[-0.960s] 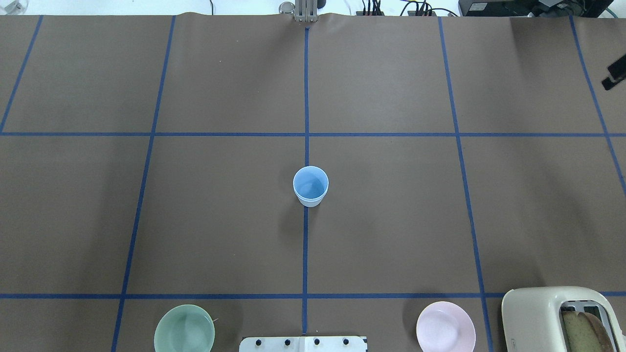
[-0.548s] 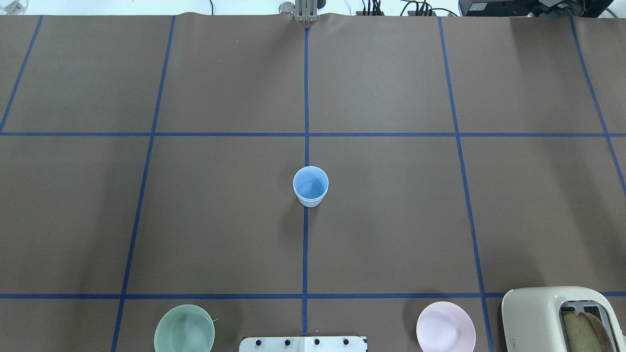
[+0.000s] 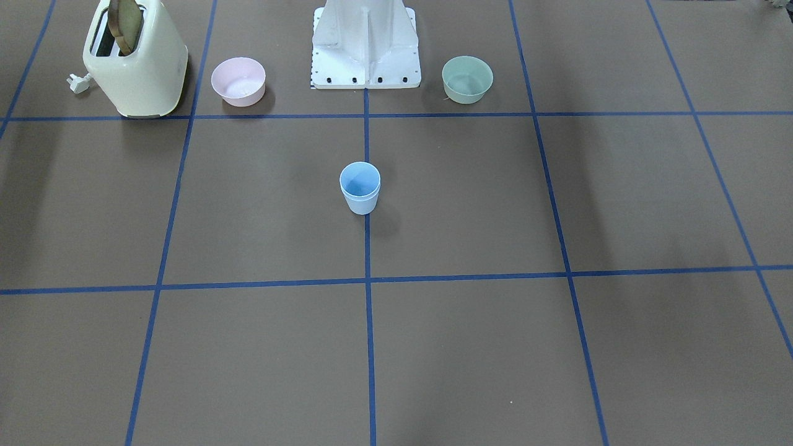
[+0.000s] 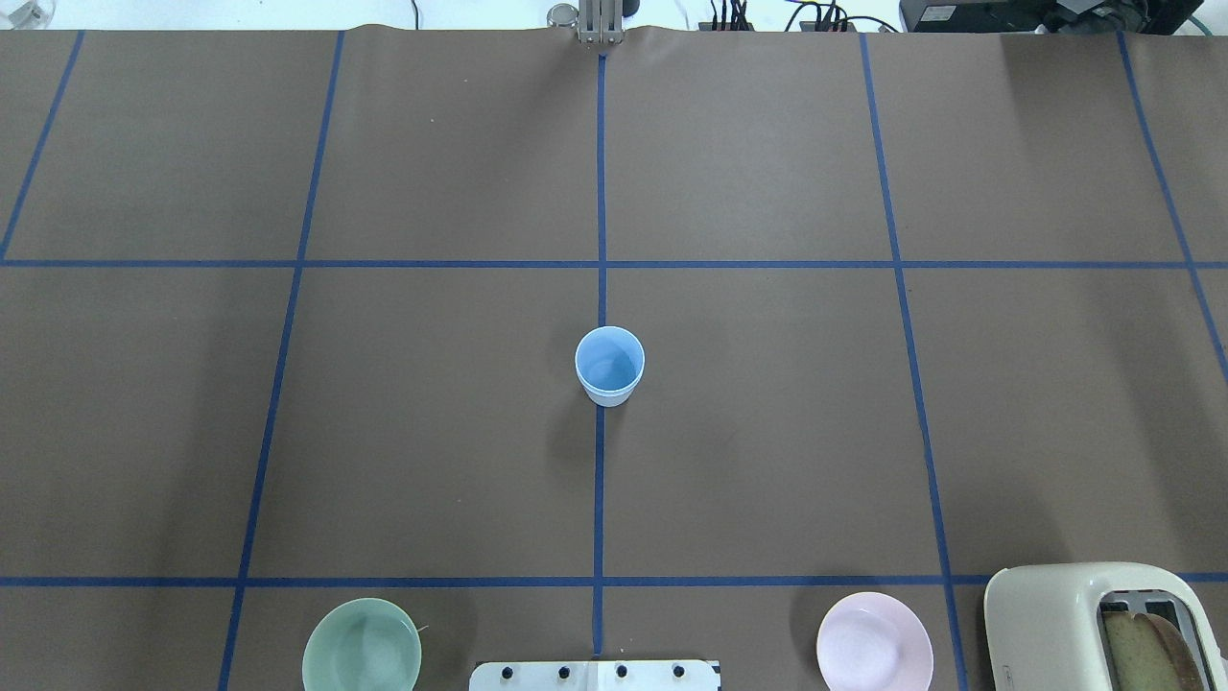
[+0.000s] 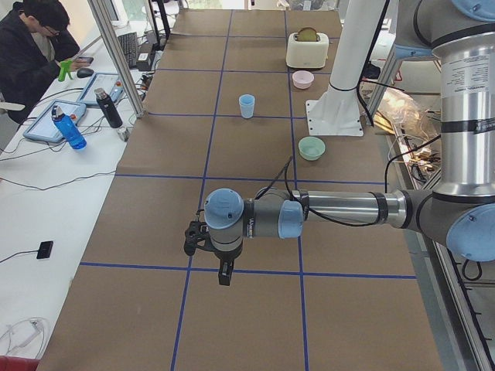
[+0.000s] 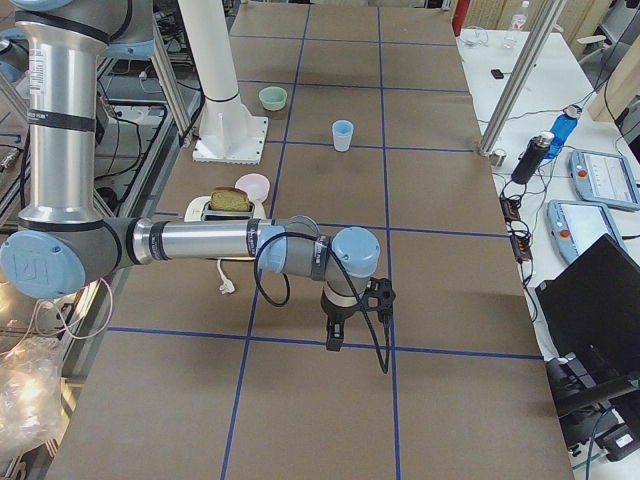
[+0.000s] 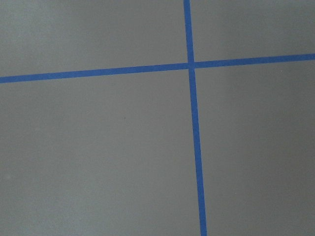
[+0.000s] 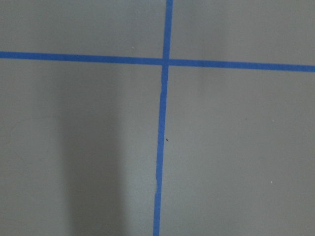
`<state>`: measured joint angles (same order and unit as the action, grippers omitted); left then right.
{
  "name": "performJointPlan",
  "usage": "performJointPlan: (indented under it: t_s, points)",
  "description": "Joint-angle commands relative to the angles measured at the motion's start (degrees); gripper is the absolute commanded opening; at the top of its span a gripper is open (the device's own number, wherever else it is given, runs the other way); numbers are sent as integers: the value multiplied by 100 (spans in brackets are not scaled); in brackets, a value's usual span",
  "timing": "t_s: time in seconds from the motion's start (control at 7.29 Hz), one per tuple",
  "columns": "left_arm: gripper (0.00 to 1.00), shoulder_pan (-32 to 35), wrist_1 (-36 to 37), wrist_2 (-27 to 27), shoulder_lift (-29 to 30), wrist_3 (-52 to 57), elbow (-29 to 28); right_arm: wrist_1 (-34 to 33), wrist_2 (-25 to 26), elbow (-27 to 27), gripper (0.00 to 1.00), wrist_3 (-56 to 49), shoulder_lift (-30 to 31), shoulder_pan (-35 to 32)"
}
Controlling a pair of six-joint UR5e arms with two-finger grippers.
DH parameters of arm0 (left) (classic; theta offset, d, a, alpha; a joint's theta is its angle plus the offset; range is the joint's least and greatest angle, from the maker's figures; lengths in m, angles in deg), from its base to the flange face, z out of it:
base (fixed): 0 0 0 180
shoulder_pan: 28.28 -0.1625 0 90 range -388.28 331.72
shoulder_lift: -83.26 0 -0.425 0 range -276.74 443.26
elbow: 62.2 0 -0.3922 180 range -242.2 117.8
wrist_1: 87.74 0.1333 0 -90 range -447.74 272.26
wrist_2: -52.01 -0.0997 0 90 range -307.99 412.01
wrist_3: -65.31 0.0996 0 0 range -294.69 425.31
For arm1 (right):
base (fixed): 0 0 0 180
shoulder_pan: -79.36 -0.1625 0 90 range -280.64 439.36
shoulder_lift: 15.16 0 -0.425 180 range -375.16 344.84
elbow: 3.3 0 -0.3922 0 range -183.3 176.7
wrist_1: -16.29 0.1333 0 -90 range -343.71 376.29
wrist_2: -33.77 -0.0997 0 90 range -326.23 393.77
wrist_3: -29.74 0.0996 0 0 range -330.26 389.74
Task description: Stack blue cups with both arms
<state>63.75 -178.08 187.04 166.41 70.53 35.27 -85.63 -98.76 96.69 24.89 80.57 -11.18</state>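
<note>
Blue cups (image 3: 360,199): two, nested; one pink bowl (image 3: 238,97), one green bowl (image 3: 467,94).

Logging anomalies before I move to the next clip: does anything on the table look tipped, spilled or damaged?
Nothing stands out. The blue cups appear nested and upright on the centre tape line; the green bowl and pink bowl sit upright, and the toaster holds a bread slice.

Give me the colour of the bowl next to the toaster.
The bowl is pale pink, seen best in the exterior front-facing view.
</note>
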Motion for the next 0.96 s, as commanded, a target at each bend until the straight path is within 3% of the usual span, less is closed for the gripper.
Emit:
performJointPlan:
  t_s: [0.0, 0.82]
  points:
    - [99, 0, -28, -4, 0, -3, -1, 5, -1, -6, 100, 10, -2, -8]
    - [99, 0, -28, -4, 0, -3, -18, 5, -1, 55, 100, 1, -20, -8]
